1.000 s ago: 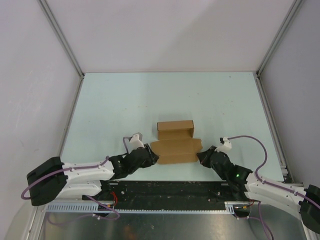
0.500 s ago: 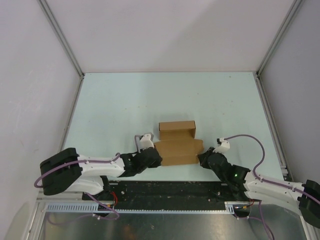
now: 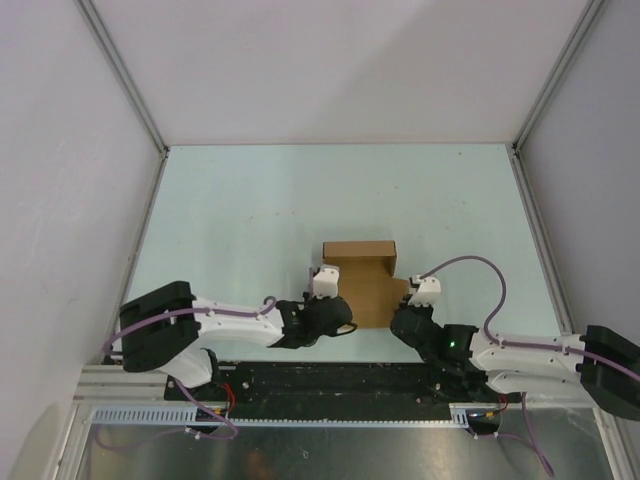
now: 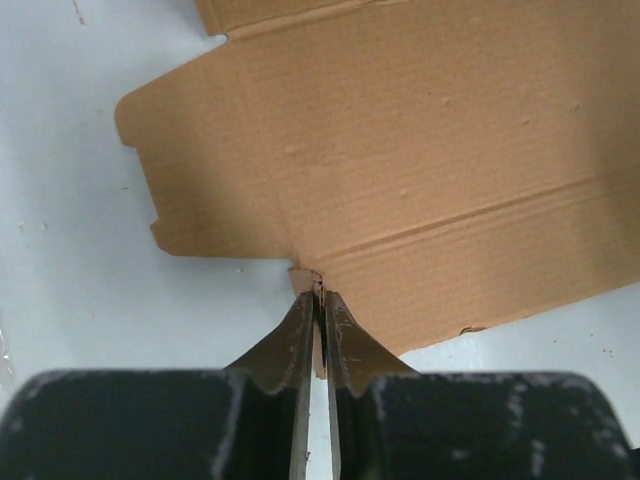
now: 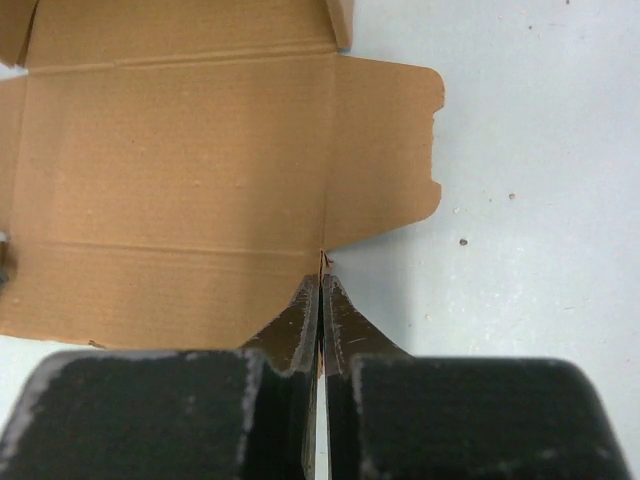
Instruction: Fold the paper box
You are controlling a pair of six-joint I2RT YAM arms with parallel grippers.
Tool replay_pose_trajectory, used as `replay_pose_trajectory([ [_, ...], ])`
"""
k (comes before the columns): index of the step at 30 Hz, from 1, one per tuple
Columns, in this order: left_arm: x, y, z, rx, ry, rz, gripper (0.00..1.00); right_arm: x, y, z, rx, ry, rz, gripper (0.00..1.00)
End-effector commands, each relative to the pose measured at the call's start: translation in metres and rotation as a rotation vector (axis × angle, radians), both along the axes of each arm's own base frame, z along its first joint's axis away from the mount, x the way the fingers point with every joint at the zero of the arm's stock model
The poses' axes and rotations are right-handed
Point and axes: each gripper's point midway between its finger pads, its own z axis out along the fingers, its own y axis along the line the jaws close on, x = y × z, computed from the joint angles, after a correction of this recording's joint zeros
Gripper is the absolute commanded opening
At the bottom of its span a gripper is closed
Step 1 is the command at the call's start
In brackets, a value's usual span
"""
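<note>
Left arm comes in low from the near-left, purple cable [image 3: 235, 315] running along it. Your left pincer [image 4: 318, 296] has its fingers pressed together on a thin sliver of cardboard: it's pinching the near-left corner of the paper box [image 3: 368, 285], right where the left side flap [image 4: 200, 150] meets the near panel. That flap lies flat on the pale green desk [image 3: 250, 200], notched outer edge pointing left. The paper box sits mid-desk towards the near edge, between both arms, mostly still an open die-cut sheet with its crease lines visible across the panels. In the overhead view the far strip reads darker than the rest; you can't tell from there how far up it stands. Move right: the right side flap [image 5: 385, 150] is also down on the desk, same notched outline, pointing right. Your right pincer [image 5: 320, 285] mirrors the left one, fingers closed tight with the near-right corner of the cardboard nipped between the tips, at the junction of side flap and near panel. Right arm enters low from the near-right, its purple cable looping up above the wrist. Both pincers are just beside each other, with only the near panel's width between them.
</note>
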Motion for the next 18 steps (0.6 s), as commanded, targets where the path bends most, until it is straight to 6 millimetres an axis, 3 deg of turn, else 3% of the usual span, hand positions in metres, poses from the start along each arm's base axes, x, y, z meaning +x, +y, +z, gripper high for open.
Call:
replay_pose_trajectory([
  [1, 0.009, -0.003, 0.005, 0.100, -0.061, -0.004, 0.12, 0.005, 0.015, 0.019, -0.018, -0.056, 0.006, 0.00],
  [13, 0.006, -0.002, -0.001, 0.242, -0.091, -0.021, 0.16, 0.000, 0.025, 0.019, -0.137, -0.134, 0.025, 0.02],
  [16, 0.005, -0.002, -0.001, 0.242, -0.089, -0.021, 0.19, 0.000, 0.025, 0.016, -0.147, -0.140, 0.022, 0.02],
  [18, 0.003, -0.002, -0.003, 0.246, -0.088, -0.025, 0.27, -0.002, 0.025, 0.014, -0.144, -0.138, 0.017, 0.02],
])
